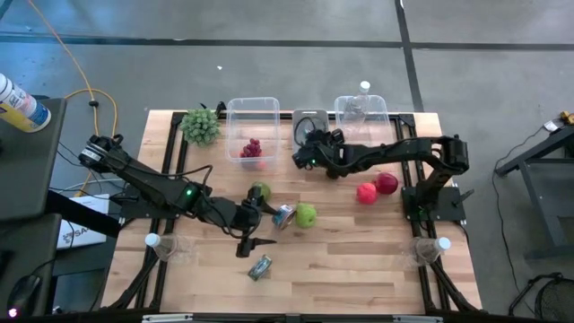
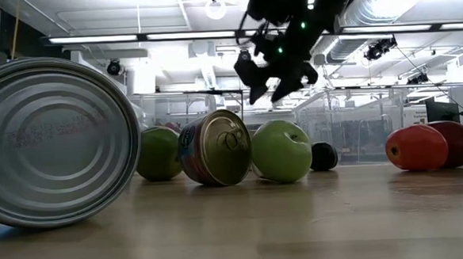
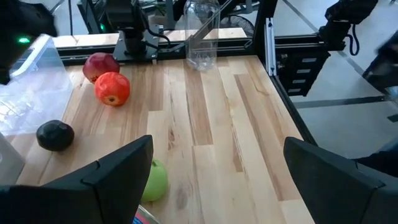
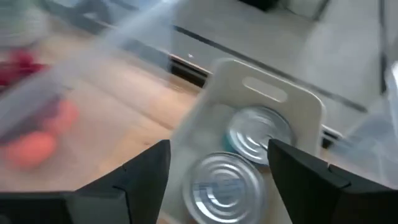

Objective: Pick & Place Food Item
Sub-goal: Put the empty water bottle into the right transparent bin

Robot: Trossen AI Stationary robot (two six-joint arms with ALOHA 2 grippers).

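Right gripper (image 1: 305, 154) open-jawed above two cans (image 4: 258, 135) at the bench's far edge; left gripper (image 1: 256, 226) open-jawed, empty, mid-bench.

The desk (image 1: 377, 260) carries two green apples (image 1: 306, 215), two red apples (image 1: 367, 193), four cans (image 1: 260, 267), two clear tubs (image 1: 252, 112), three plastic bottles (image 1: 431, 248), one bunch of grapes (image 1: 250, 149) and one leafy green bunch (image 1: 201, 126).

Grapes (image 1: 252, 148) in left bin (image 1: 235, 135); red apples (image 1: 376, 187) right of centre.
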